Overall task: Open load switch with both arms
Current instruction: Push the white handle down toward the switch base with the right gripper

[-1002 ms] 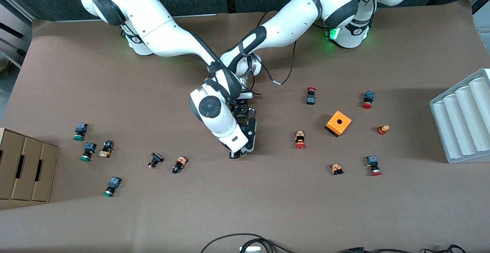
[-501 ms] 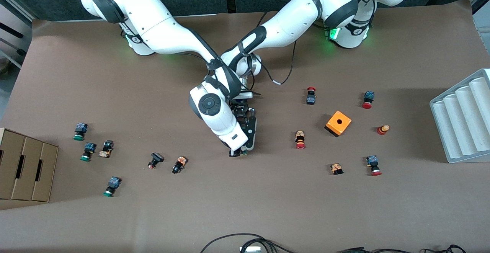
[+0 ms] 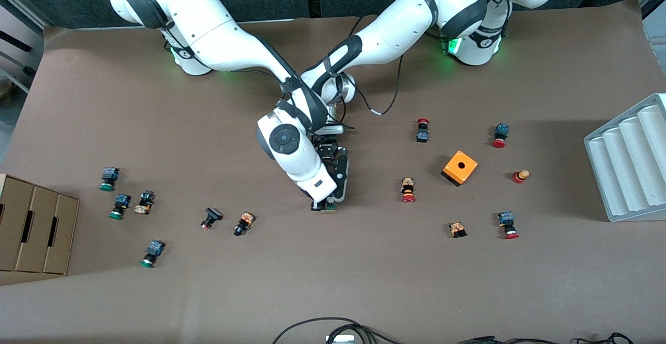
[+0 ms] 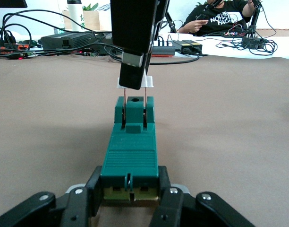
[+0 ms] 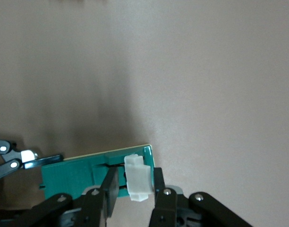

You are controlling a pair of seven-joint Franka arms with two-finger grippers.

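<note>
Clamping the green switch (image 4: 130,151) at one end, the left tool (image 4: 130,198) pins it flat on the bench (image 3: 364,271), near the middle and well apart from the orange box (image 3: 460,167) and the scattered push buttons. Over the switch's other end, the right tool (image 5: 133,187) has its fingers still open around the small white piece (image 5: 137,183). In the left wrist view that piece sits raised above the green body on two thin metal pins, but I'd judge the pull-out is not yet under way. What seems left is gripping the white piece and drawing it fully clear, then letting go with both tools. Both arms are busy; neither waits.
</note>
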